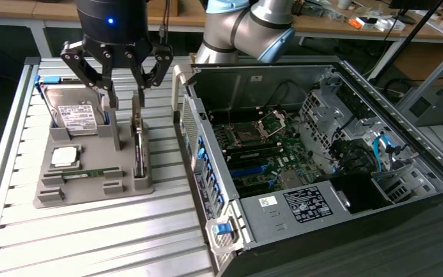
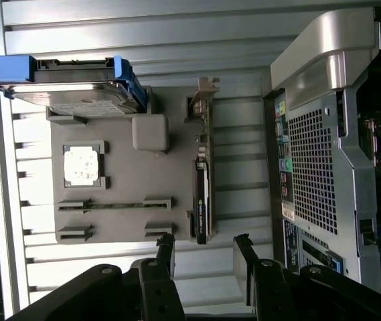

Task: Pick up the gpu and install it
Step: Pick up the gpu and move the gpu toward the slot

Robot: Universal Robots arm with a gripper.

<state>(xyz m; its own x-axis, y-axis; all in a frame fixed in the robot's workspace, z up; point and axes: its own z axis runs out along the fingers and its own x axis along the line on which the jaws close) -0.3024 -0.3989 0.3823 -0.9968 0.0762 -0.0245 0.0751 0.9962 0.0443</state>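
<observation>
No legible wording. White label on the hard drive (image 1: 78,117), at eleven o'clock of the grey tray (image 1: 75,197): too small to read. Same for the edge sticker on the gpu (image 2: 202,200) and the black label (image 1: 308,204) at six o'clock on the computer case (image 1: 279,231).

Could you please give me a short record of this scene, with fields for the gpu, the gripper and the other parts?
gpu: standing on edge in the gray holder, not installed
gripper: open, holding nothing, over the gpu
also on holder: hard drive, processor chip, memory stick
computer case: side open, at the exterior view's right of the holder
</observation>
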